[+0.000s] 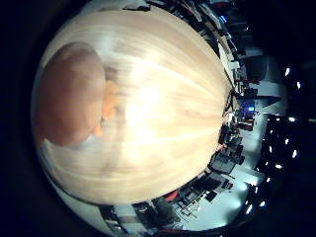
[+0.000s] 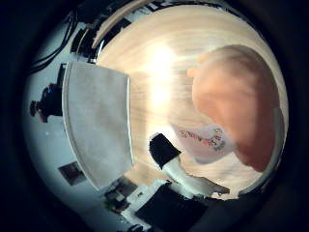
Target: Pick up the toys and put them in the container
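A soft orange-brown toy (image 1: 71, 94) lies on the wooden table (image 1: 168, 99) and fills much of the little finger side palm view, so it is close under the palm. In the thumb side palm view the same kind of orange toy (image 2: 241, 97) lies on the wood with a white printed part (image 2: 205, 141) at its side. One finger of my right hand (image 2: 179, 166), white with a black tip, reaches in beside the toy without touching it. The hand is open. A pale grey rectangular container (image 2: 97, 116) stands at the table's edge, away from the toy.
The table's rim (image 1: 222, 59) curves round with dark room clutter and equipment (image 1: 237, 148) beyond it. Bare wood (image 2: 159, 77) lies between the toy and the container.
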